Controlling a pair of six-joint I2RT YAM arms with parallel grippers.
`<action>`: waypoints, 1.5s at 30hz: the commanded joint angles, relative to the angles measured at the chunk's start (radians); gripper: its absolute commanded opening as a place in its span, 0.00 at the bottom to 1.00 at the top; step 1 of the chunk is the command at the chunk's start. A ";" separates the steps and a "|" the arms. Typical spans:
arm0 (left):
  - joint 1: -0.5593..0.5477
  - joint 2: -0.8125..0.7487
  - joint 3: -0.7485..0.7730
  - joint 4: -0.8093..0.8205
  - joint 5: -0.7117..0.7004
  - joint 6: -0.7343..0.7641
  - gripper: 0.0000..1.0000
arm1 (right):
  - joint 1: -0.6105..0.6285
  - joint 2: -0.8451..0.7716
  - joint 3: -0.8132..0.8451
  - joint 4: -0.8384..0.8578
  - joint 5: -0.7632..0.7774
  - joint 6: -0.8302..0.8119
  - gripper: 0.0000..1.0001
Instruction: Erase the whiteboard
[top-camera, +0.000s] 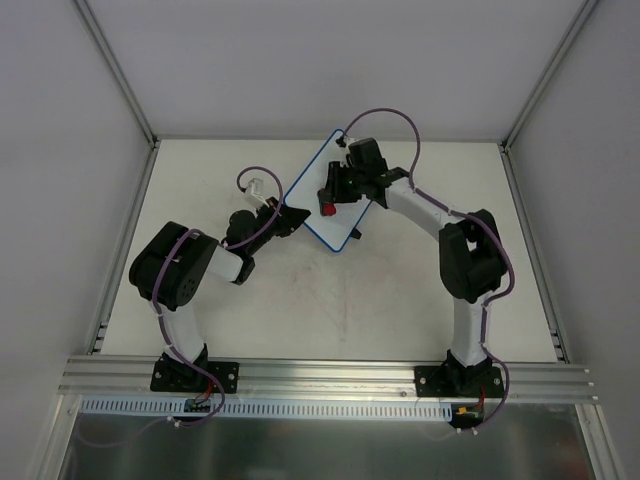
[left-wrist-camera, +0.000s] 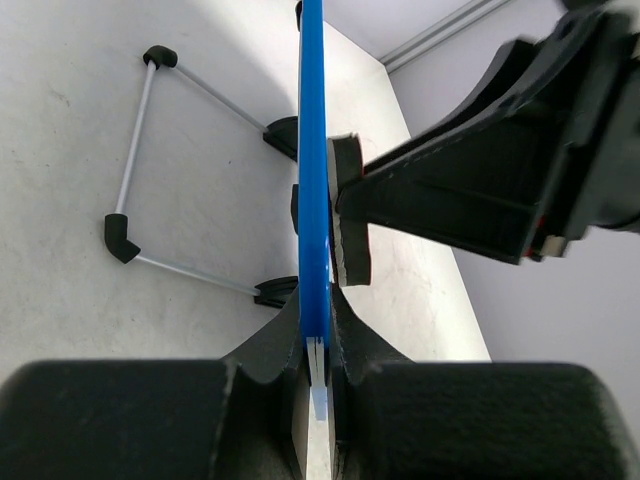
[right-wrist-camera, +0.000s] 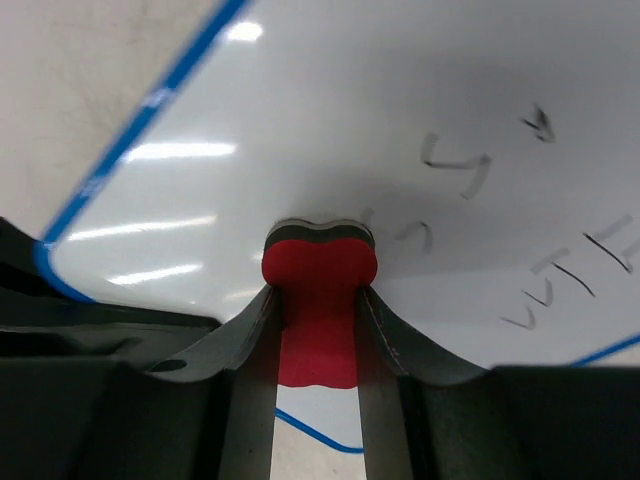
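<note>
The whiteboard (top-camera: 310, 195), white with a blue rim, is held tilted above the table. My left gripper (top-camera: 291, 217) is shut on its lower left edge; in the left wrist view the blue rim (left-wrist-camera: 314, 180) runs edge-on between the closed fingers (left-wrist-camera: 320, 372). My right gripper (top-camera: 331, 197) is shut on the red bone-shaped eraser (top-camera: 327, 208). The eraser (right-wrist-camera: 319, 290) presses its dark felt against the white face (right-wrist-camera: 330, 110), to the left of grey handwriting (right-wrist-camera: 456, 168). More strokes (right-wrist-camera: 585, 262) lie at the right. The felt (left-wrist-camera: 349, 215) touches the board's white face.
A thin wire stand with black corners (left-wrist-camera: 135, 150) folds out from the board's back, over the pale tabletop (top-camera: 400, 300). Aluminium rails (top-camera: 330, 372) run along the near edge, and upright posts (top-camera: 115, 70) frame the white walls.
</note>
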 joint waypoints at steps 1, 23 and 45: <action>0.001 -0.007 0.028 0.383 0.050 0.012 0.00 | 0.042 0.033 0.137 -0.041 -0.031 -0.029 0.00; -0.001 -0.017 0.019 0.383 0.059 0.022 0.00 | -0.131 0.104 -0.048 -0.095 0.185 0.084 0.00; -0.001 0.005 0.050 0.383 0.119 0.008 0.00 | -0.029 0.160 0.243 -0.032 -0.095 0.064 0.00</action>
